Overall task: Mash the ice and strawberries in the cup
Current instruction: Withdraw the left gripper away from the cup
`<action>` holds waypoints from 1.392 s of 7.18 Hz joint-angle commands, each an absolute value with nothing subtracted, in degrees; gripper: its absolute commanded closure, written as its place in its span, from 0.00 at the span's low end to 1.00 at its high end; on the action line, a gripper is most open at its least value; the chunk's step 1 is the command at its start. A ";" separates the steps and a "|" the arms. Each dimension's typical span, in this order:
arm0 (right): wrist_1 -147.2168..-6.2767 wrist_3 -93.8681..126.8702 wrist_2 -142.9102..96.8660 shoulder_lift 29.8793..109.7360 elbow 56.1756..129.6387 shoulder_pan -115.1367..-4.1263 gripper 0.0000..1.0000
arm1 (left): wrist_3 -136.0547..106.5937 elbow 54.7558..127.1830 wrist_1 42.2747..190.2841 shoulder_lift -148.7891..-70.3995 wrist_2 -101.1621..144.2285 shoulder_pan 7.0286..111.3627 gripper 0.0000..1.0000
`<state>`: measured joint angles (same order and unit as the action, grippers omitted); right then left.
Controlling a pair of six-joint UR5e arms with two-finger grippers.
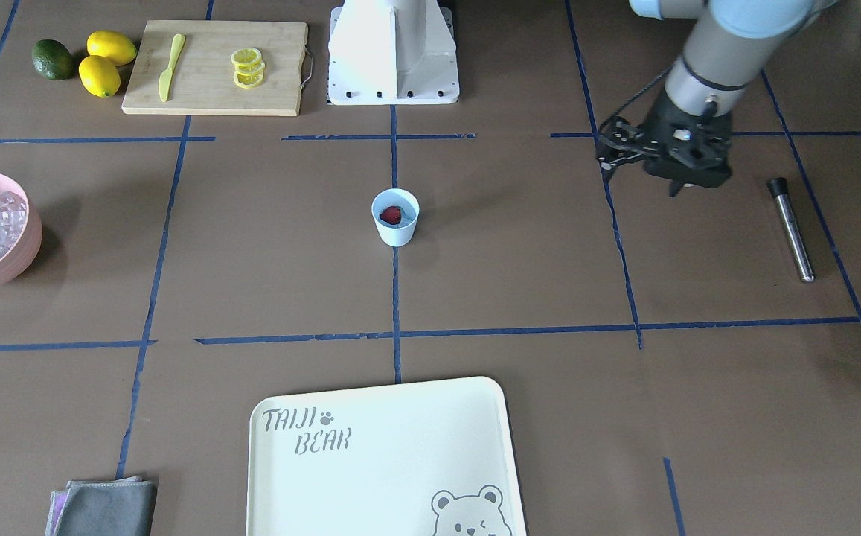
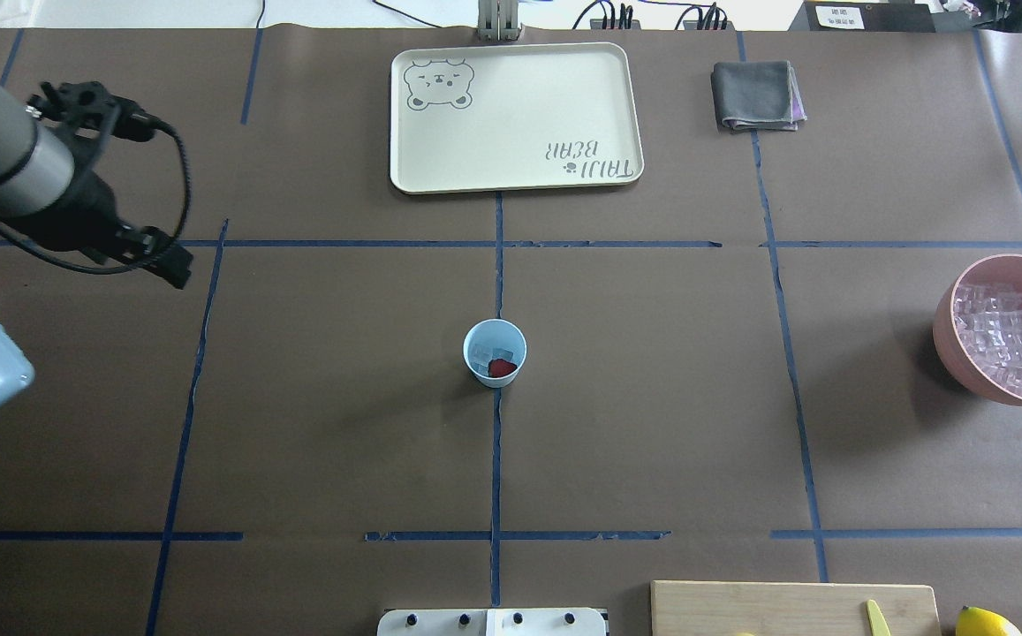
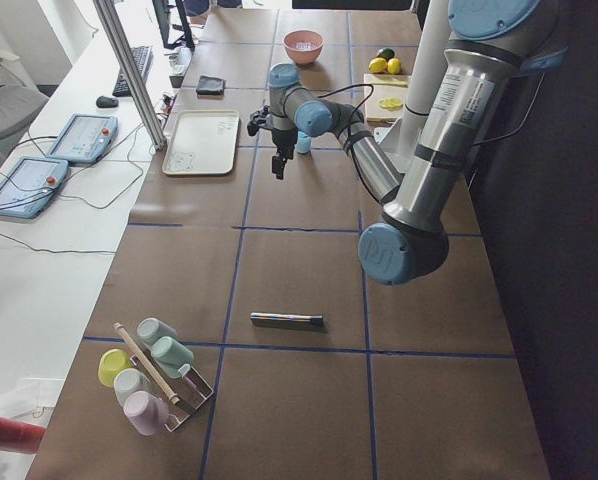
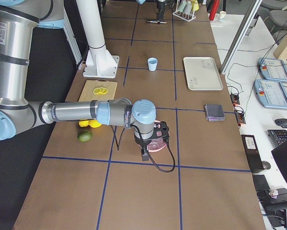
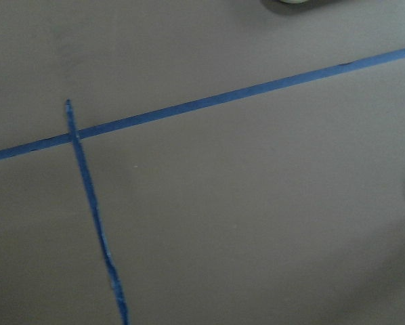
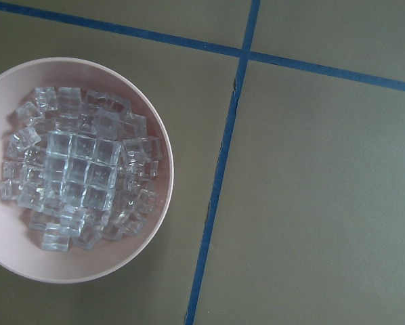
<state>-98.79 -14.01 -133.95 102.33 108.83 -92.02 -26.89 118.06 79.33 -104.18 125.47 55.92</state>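
One strawberry [image 1: 391, 215] sits in the cup [image 1: 395, 232], centre of front view. The left end effector [image 1: 679, 187], upper right, hangs empty near the muddler [image 1: 791, 227], likely staged for pickup; aperture wide.

Overhead: ice [image 2: 480, 353] shares the cup.

Right-side view: right end effector [image 4: 145, 153] above pink bowl [image 4: 160, 145]; aperture indeterminate.

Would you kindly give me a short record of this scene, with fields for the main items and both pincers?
cup: light blue, upright, at the centre
strawberry: in the cup
ice: a few cubes in the cup; many more in the pink bowl
metal rod: lying flat, untouched
left pincer: in the air between cup and metal rod, nothing visibly held
right pincer: above the pink bowl, jaws unclear
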 commanded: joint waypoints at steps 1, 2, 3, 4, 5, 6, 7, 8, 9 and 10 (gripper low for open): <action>-98.79 -13.89 -133.95 102.39 109.07 -92.02 0.01 | -6.59 116.64 78.93 -94.70 132.43 70.95 0.00; -98.79 -13.89 -133.95 102.39 109.07 -92.02 0.01 | 0.20 113.50 79.71 -92.14 134.02 76.15 0.00; -98.79 -13.97 -133.95 102.39 109.07 -92.02 0.01 | 6.01 110.07 79.89 -90.89 134.38 79.42 0.00; -98.79 -13.97 -133.95 102.39 109.16 -92.11 0.01 | 11.37 106.30 79.98 -89.83 134.38 82.41 0.00; -98.79 -13.89 -133.95 102.39 109.07 -92.02 0.01 | 13.08 102.95 82.33 -88.69 134.47 84.18 0.00; -98.79 -13.89 -133.95 102.39 109.07 -92.02 0.01 | 12.31 99.61 88.01 -86.16 134.47 84.20 0.00; -98.79 -13.89 -133.95 102.31 109.07 -92.02 0.01 | 7.17 95.23 95.90 -85.96 134.47 84.20 0.00; -98.79 -13.80 -133.95 102.39 109.16 -92.02 0.01 | 0.59 90.92 104.50 -85.96 134.39 84.11 0.00; -98.79 -13.80 -133.95 102.31 109.16 -92.02 0.01 | -7.22 86.88 113.90 -86.04 134.38 83.94 0.00; -98.79 -13.80 -133.95 102.39 109.16 -92.02 0.01 | -13.65 83.96 121.39 -86.13 134.30 82.46 0.00</action>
<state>-98.79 -13.81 -133.95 102.35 109.15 -92.02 -5.28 88.21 111.28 -86.09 134.38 83.64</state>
